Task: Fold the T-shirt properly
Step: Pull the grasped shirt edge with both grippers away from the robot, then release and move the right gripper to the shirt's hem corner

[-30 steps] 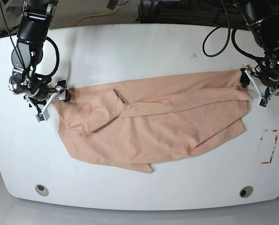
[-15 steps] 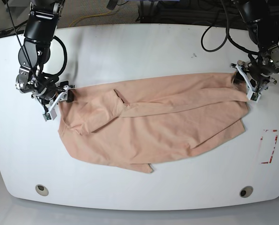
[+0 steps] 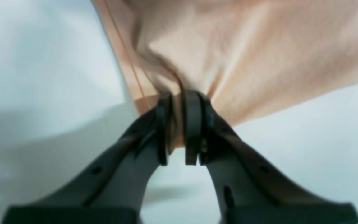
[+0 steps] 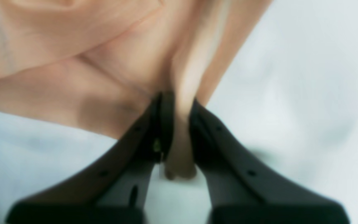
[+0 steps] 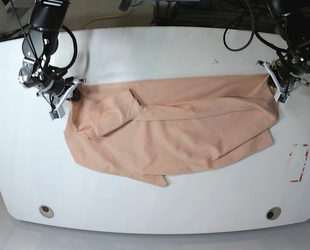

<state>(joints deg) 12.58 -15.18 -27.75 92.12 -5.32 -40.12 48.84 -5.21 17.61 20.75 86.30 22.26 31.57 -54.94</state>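
Base view: our left gripper (image 5: 276, 86) and right gripper (image 5: 65, 100) each clench T-shirt (image 5: 170, 135) edges | soft, limp cloth, sags | hold hems

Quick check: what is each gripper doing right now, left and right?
Left gripper: closed, pinching an edge of the T-shirt.
Right gripper: closed, pinching a bunched fold of the T-shirt.

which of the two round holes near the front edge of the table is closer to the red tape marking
The hole on the base view's right, the left arm's side, almost directly below the red tape marking. The other hole sits far across the table at the opposite front corner.
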